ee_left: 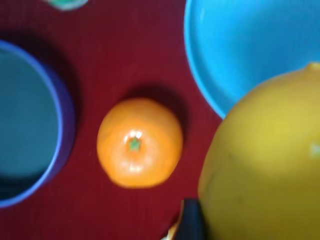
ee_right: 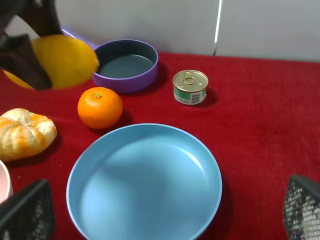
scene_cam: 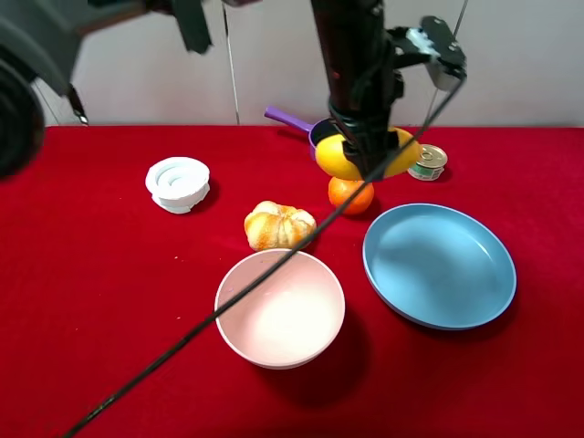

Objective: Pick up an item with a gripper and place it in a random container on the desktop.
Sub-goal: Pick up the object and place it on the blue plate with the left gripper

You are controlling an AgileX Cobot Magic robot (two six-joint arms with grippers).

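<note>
Roughly halfway, I'd say. The pick part looks done: the left gripper (scene_cam: pixel 368 157) is clamped around the mango (scene_cam: pixel 334 158). The fruit hangs clear of the desktop (scene_cam: pixel 109 301) in the upper middle of the high view, right above the tangerine (scene_cam: pixel 350 195) and in front of the purple pan (ee_right: pixel 126 76). In the left wrist view the mango fills the lower right of the frame with 1 dark finger (ee_left: pixel 192 222) tucked against it. The hold looks solid to me, though I can't see the other finger there.

What's left is the whole place part. The plate (scene_cam: pixel 438 266) sits at the right middle of the high view with nothing in it. The mango is up and to the left of it in the frame, not over it yet. My guess is it needs carrying toward the lower right, lowering close to the plate, then letting go. It's a smooth rounded thing and the plate is shallow, so a release from high up could send it rolling out.

The right gripper (ee_right: pixel 164 210) looks idle. Its 2 fingers (ee_right: pixel 25 212) sit at the lower corners of the right wrist view, spread wide with nothing between them, and the plate is in front. The bread roll (scene_cam: pixel 278 225), pink bowl (scene_cam: pixel 280 307) and can (scene_cam: pixel 427 162) don't seem to be in the way.
</note>
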